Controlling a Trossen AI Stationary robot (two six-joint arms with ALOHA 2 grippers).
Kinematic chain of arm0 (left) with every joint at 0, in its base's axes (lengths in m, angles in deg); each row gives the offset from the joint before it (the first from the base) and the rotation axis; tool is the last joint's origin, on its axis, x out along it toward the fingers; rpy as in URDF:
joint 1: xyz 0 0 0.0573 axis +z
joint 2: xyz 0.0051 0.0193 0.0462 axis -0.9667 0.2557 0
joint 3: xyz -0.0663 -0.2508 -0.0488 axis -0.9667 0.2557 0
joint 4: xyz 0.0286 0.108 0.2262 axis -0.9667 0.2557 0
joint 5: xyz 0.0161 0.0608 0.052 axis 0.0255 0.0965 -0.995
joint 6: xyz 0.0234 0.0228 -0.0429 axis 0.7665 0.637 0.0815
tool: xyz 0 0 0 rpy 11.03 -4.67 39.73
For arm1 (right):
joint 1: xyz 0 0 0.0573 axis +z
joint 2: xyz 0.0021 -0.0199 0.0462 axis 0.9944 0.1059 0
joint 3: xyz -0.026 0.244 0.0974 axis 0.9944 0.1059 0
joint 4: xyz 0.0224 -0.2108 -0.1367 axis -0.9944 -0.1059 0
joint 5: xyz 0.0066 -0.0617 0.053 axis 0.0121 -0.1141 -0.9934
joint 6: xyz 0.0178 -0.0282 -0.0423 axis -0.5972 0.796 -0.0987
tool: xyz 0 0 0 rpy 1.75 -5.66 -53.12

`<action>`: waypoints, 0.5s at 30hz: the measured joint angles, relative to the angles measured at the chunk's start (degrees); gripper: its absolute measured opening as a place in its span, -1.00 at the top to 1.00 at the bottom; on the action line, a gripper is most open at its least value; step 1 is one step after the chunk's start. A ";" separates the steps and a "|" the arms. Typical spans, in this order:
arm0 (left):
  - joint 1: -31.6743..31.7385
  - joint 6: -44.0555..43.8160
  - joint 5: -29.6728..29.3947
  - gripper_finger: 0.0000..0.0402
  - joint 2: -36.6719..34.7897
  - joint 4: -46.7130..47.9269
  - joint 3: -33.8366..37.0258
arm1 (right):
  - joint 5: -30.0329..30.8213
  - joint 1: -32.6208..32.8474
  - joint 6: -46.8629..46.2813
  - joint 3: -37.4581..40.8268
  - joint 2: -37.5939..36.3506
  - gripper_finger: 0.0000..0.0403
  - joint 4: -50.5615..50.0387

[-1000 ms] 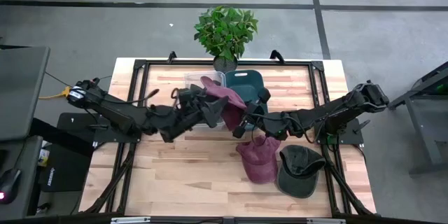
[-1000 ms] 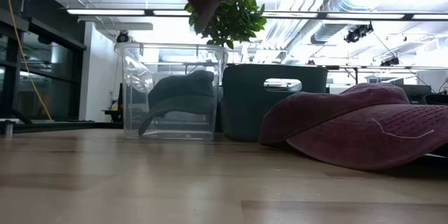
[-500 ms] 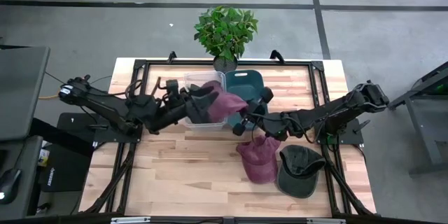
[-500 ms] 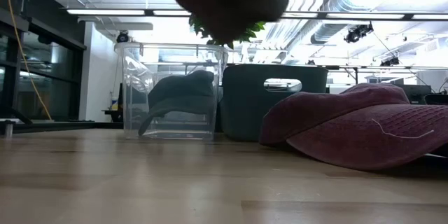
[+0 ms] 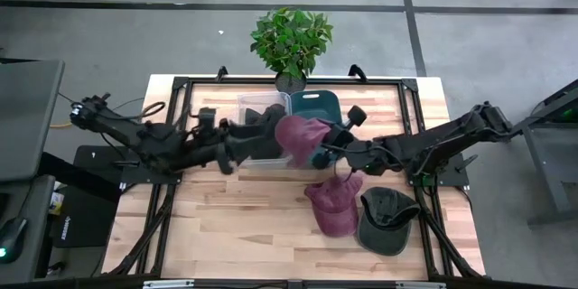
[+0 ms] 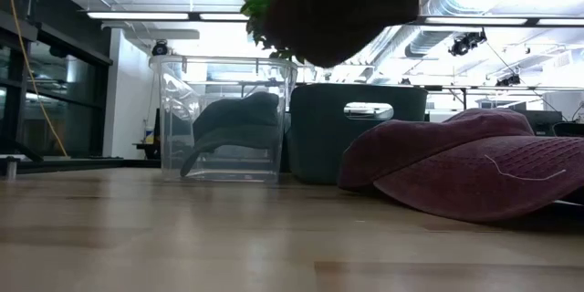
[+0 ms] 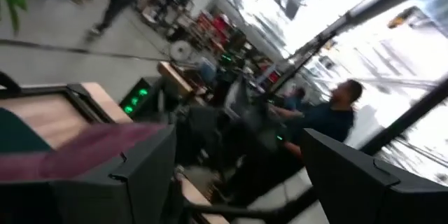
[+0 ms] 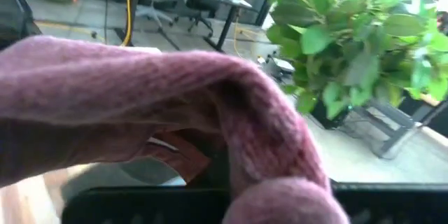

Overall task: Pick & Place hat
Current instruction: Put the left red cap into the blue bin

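Observation:
A maroon hat (image 5: 298,134) hangs in the air over the bins, and its underside fills the top of the low view (image 6: 342,9). My right gripper (image 5: 323,151) reaches in from the table's right and is shut on it. My left gripper (image 5: 246,142) sits over the clear bin (image 5: 262,158), just left of the hat. It is open, with both fingers spread wide in the left wrist view (image 7: 238,161). A dark hat (image 6: 233,132) lies inside the clear bin. My right gripper holds the maroon hat by its right-hand edge (image 5: 316,144), coming in about level from the table's right. In the right wrist view the cloth (image 8: 140,84) drapes over the fingers and hides the place of contact. The hat is lifted clear and sags slack.
A dark teal bin (image 5: 318,107) stands beside the clear one at the far edge, with a potted plant (image 5: 291,41) behind them. A second maroon hat (image 5: 332,206) and a dark green hat (image 5: 388,219) lie on the table's near right. People show in the room beyond.
My left arm has drawn back toward the table's left edge, away from the maroon hat. The hat, carried by my right gripper, has shifted toward the table's right, from over the clear bin toward the teal bin. It has stayed lifted above both.

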 joint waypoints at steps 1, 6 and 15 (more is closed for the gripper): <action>-0.75 -0.34 -0.02 -0.44 -0.53 1.27 -0.06 | 0.28 0.00 -0.01 0.00 -0.72 1.00 -1.83; -5.47 -2.25 -2.17 -0.44 -2.72 8.68 -0.03 | -1.14 -1.27 -3.08 0.00 -4.16 1.00 -11.44; -9.10 -9.12 -8.92 -0.44 -5.19 21.81 -0.05 | -14.54 -9.25 -14.67 0.00 -4.23 1.00 -28.62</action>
